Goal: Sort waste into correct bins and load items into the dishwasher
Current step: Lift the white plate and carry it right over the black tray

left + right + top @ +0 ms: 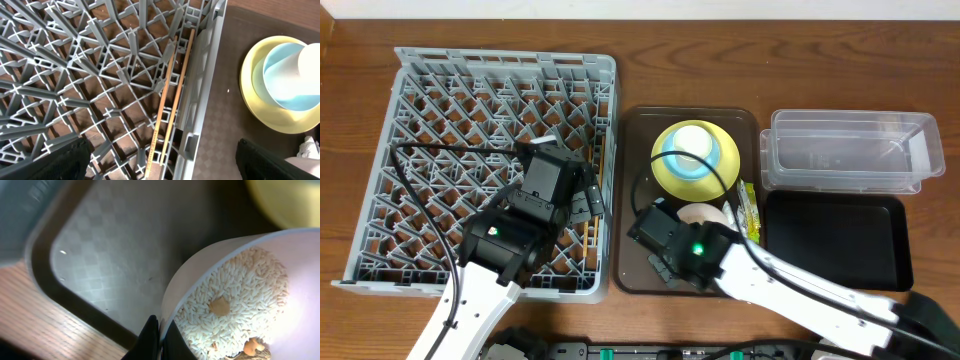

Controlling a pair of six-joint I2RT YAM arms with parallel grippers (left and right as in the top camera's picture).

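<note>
Pinching the white bowl (192,282) rim is the right claw (161,339).

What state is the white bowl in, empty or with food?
With food: the white bowl holds rice-like scraps that cover its inside, with a few orange bits.

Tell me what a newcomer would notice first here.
The right gripper pinches the rim of a white bowl full of rice scraps, over the brown tray at the centre. Beside it a yellow plate carries a light blue bowl. In the big grey dish rack on the left, a pair of chopsticks lies along the right wall.
</note>
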